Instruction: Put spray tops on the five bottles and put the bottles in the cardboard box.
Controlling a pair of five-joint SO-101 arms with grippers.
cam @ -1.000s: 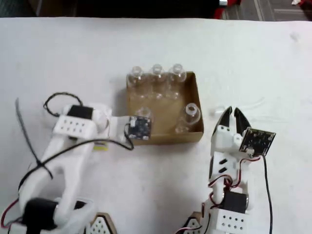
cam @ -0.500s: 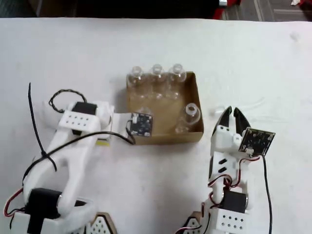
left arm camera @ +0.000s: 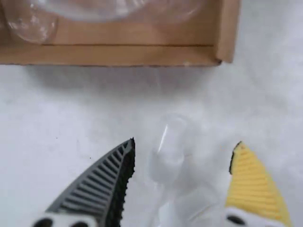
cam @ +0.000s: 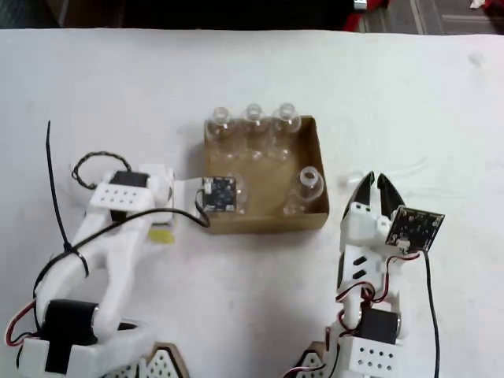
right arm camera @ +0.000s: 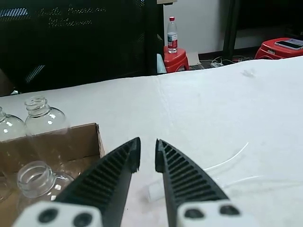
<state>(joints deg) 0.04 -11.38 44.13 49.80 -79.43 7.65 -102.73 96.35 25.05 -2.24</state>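
Observation:
The cardboard box [cam: 309,142] holds three clear bottles [cam: 253,122] along its far wall and one [cam: 305,187] at its near right, all with bare necks. A further bottle [cam: 239,197] stands at the near left, mostly under the left wrist camera. My left gripper [left arm camera: 182,146] is open just outside the box wall [left arm camera: 113,54], with a clear plastic piece [left arm camera: 170,153] lying loose between its fingers. My right gripper [cam: 375,186] rests right of the box, fingers almost together and holding nothing. A spray top [right arm camera: 155,191] with its thin tube [right arm camera: 229,160] lies just beyond it.
White cloth covers the table [cam: 118,87], with room behind and to both sides of the box. A black cable loop [cam: 90,164] trails from the left arm [cam: 126,201]. Past the table's far edge are red stools [right arm camera: 176,51] and dark furniture.
The left arm has shifted a little left and toward the far side, its wrist camera now at the box's near left corner. The right arm has not moved.

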